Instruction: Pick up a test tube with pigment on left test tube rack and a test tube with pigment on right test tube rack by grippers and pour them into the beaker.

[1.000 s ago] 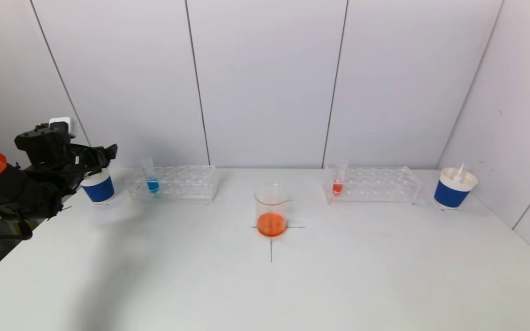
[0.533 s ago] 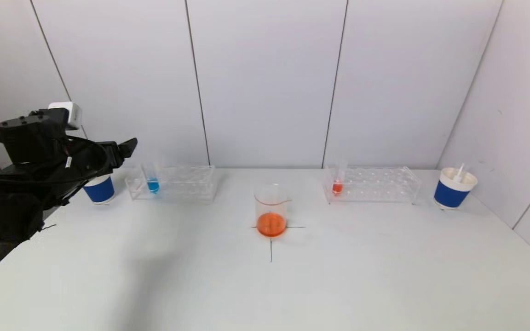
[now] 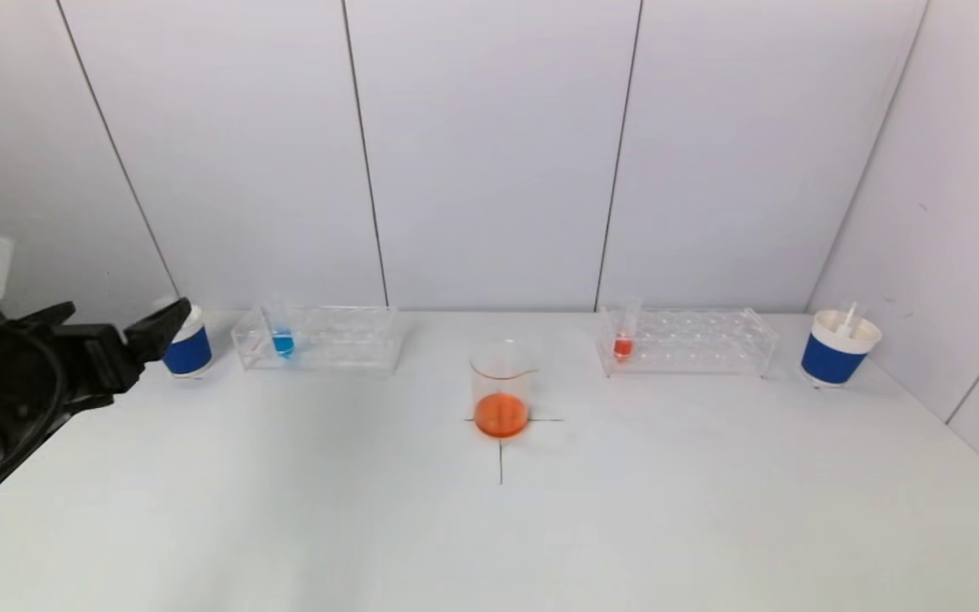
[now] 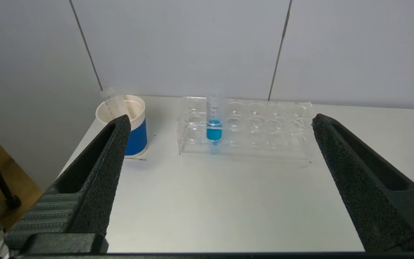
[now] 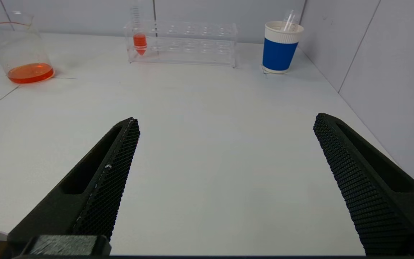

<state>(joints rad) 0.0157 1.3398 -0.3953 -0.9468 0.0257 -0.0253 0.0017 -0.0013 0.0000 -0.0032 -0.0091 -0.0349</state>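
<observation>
While left gripper [image 4: 216,124] moves at table's left edge, jaws wide apart, empty. Blue tube [image 4: 214,120] stands upright in left rack [image 4: 257,144], straight ahead, well apart. Right gripper [image 5: 225,124] also wide apart, empty, far from red tube [image 5: 139,34].

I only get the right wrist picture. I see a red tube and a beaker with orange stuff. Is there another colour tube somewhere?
Observer: Yes, a blue tube stands in the left rack.
Child: Is a claw holding it?
Observer: No. The left gripper is open and apart from it, short of the rack.
Child: Is there a cup over there too?
Observer: Yes, a blue cup sits beside that rack, with an empty clear tube in it.
</observation>
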